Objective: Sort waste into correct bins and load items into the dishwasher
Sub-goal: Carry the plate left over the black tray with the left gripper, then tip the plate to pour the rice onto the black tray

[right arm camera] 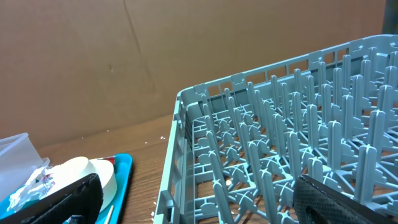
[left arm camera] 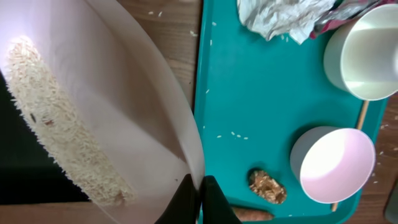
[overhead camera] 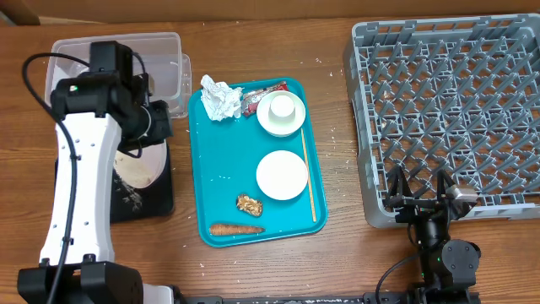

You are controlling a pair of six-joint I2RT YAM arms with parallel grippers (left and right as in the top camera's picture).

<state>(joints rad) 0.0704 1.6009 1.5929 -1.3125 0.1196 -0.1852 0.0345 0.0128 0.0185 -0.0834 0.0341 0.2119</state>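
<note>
The left claw (left arm camera: pixel 199 198) is pinching the rim of the plate (left arm camera: pixel 124 93) and holding it over the black bin (overhead camera: pixel 160 198), just left of the tray (overhead camera: pixel 211 160). Rice (left arm camera: pixel 56 124) is lying across the plate. A cup (overhead camera: pixel 281 112), bowl (overhead camera: pixel 282 175), crumpled paper (overhead camera: pixel 219 97), carrot (overhead camera: pixel 236 229) and chopstick (overhead camera: pixel 309 177) are sitting on the tray. The right claw (overhead camera: pixel 424 196) is hanging wide open at the rack's (overhead camera: pixel 447 101) near edge, on the right of the table (overhead camera: pixel 337 253).

A brown wooden table (overhead camera: pixel 344 262) with visible grain fills the overhead view, a few small pale specks (overhead camera: pixel 334 135) lie scattered on it right of the centre, and a plain cardboard wall (right arm camera: pixel 124 50) stands behind it, filling the upper left of the right wrist view.
</note>
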